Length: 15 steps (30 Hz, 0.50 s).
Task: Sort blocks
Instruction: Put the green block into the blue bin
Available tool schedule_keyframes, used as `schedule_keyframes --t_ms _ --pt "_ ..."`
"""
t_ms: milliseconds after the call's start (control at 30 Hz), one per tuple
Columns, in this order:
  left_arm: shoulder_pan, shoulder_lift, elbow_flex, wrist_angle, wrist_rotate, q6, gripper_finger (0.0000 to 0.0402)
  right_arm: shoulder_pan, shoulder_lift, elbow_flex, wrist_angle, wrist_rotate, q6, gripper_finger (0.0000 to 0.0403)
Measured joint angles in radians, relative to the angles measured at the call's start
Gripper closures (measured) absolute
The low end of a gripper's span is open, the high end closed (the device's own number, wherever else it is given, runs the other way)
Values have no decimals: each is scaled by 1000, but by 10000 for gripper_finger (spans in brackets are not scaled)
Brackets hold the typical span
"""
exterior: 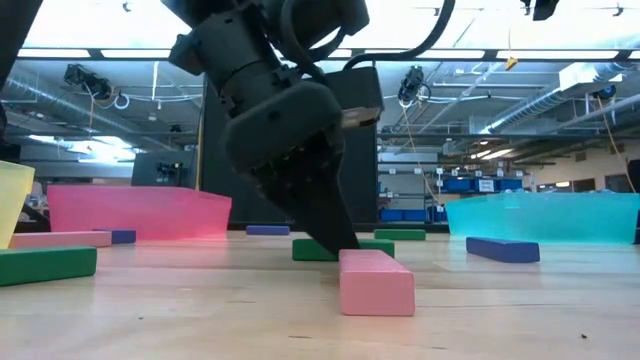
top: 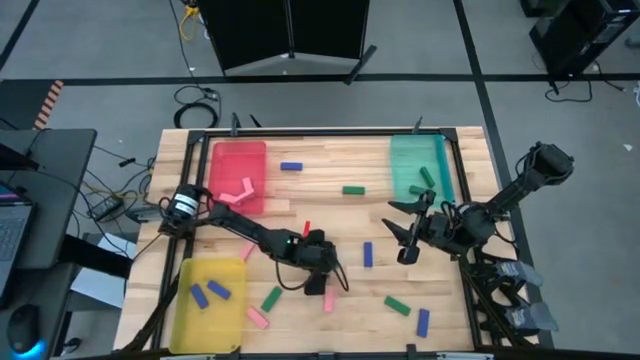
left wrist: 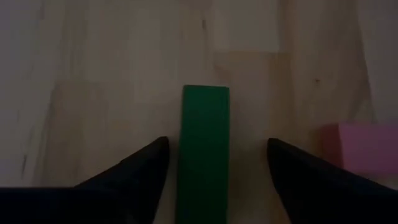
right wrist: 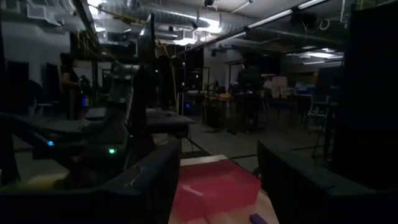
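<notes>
You have no readable text, label, brand, number or sign in any of the four views. In the low view, the blue bins [exterior: 470, 185] on the far shelving at about three o'clock carry a pale tag, but its writing is too small for you to make out.

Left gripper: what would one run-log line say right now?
left gripper: open, low over table | straddling green block | pink block beside | right gripper: open, waiting
</notes>
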Motion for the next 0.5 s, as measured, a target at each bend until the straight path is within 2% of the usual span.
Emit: schedule_keyframes --t_ms 67,200,233,500 --pt "5 1 0 0 -12 -3 173 10 0 0 13 0 -2 178" --pt "30 3 15 0 -26 -4 286 37 0 0 66 0 -42 178" --pt "40 4 22 5 -21 -4 303 46 0 1 84 0 -59 178" --pt "148 17 124 159 -76 50 295 104 3 104 68 -1 -191 178"
